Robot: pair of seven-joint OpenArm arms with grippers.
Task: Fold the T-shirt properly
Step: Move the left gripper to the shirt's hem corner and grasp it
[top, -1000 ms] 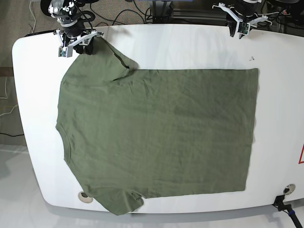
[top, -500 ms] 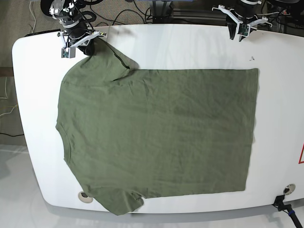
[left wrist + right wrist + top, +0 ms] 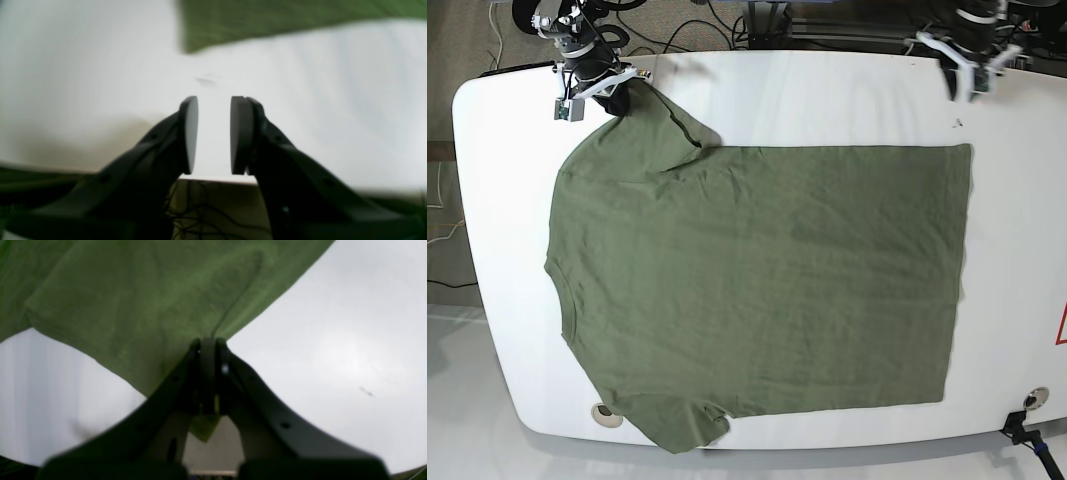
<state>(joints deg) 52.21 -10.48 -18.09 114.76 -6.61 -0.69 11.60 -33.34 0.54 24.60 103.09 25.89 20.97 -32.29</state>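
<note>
The olive-green T-shirt (image 3: 757, 280) lies flat across the white table (image 3: 827, 90), collar to the left and hem to the right. At the far left corner, my right gripper (image 3: 619, 97) is shut on the edge of the far sleeve. The right wrist view shows its fingers (image 3: 208, 343) pressed together with green T-shirt cloth (image 3: 133, 300) pinched between them. My left gripper (image 3: 973, 90) hovers above bare table near the far right, just beyond the hem corner. In the left wrist view its pads (image 3: 214, 100) stand apart with nothing between them, and the T-shirt corner (image 3: 267, 20) lies ahead.
Cables and arm bases crowd the floor past the table's far edge. A small dark mark (image 3: 958, 124) sits near the shirt's far hem corner. Round holes (image 3: 605, 411) (image 3: 1034, 397) sit at the table's near corners.
My right gripper has closed on the far sleeve's edge. My left arm has moved right, toward the far hem corner. The shirt itself has barely shifted.
</note>
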